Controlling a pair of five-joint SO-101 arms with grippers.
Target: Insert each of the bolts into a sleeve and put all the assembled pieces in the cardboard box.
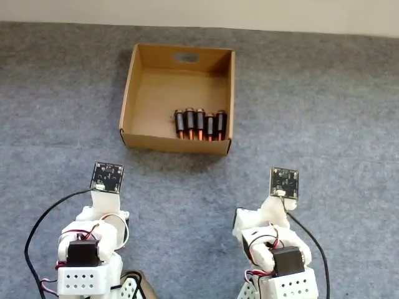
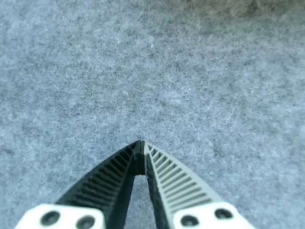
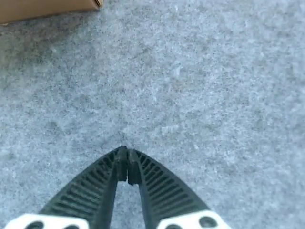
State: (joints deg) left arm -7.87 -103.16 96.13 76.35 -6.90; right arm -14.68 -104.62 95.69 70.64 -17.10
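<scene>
Sleeved bolts [image 1: 201, 124] inside cardboard box [image 1: 156, 93]

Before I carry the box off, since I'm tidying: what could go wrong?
The assembled pieces lie loose in the cardboard box, bunched at its near right corner; tilting may roll them about. The left hand and right hand point shut at the grey mat; a low sweep might snag.

Grey carpet [image 1: 324, 93] lies flat, a pale strip [image 1: 249, 12] along its far edge.
</scene>
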